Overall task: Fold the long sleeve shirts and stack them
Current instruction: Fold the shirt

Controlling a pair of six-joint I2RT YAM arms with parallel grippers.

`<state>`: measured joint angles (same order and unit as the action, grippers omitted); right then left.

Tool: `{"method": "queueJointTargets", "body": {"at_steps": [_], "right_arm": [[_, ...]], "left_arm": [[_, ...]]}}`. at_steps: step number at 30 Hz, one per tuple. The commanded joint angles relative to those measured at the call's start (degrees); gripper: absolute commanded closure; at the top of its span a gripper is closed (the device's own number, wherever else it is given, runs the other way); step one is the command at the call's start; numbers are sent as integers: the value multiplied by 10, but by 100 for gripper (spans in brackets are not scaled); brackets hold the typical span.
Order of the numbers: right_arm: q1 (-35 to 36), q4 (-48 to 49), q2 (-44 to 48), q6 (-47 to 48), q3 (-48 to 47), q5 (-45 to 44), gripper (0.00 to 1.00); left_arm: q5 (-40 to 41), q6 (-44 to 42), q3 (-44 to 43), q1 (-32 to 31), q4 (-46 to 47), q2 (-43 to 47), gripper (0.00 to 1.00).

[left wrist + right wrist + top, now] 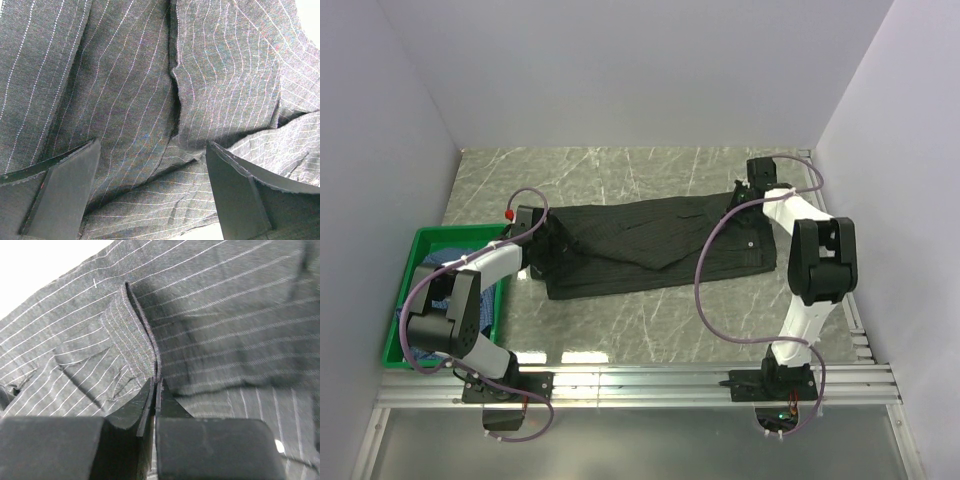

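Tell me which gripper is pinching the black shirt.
The right gripper: its fingers are shut on a raised fold of the black pinstriped shirt. The left gripper has its fingers spread wide apart at the shirt's other end.

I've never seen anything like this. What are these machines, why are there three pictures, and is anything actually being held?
These are two robot arms bolted at the near edge of a marble-patterned table. The wide picture comes from a fixed camera above and behind them, with the left arm on the left and the right arm on the right. The other two pictures come from a small camera on each wrist, looking past that arm's own two fingers.

A black pinstriped shirt lies stretched across the table. At the left stands a green crate with blue cloth inside.

The right gripper is shut, pinching a folded edge of the black shirt. The left gripper is open close over the shirt's other end and holds nothing.
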<state>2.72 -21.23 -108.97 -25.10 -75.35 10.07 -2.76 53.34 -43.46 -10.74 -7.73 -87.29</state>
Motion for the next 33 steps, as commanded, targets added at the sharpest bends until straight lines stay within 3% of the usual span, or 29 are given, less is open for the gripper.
{"method": "queueJointTargets", "body": {"at_steps": [1,20,21,30,33], "right_arm": [[-5,33,47,-13,14,-45,100],[-25,60,28,-9,29,-70,99],[-25,60,22,-6,28,-67,90],[-24,52,59,-18,20,-84,50],[-25,65,92,-28,38,-51,45]], "left_arm": [[3,5,4,0,-29,-21,6],[4,6,-1,-1,-38,-19,6],[3,5,-2,-1,-38,-18,6],[21,-14,-60,-2,-93,25,2],[49,-22,-100,-14,-122,63,1]]}}
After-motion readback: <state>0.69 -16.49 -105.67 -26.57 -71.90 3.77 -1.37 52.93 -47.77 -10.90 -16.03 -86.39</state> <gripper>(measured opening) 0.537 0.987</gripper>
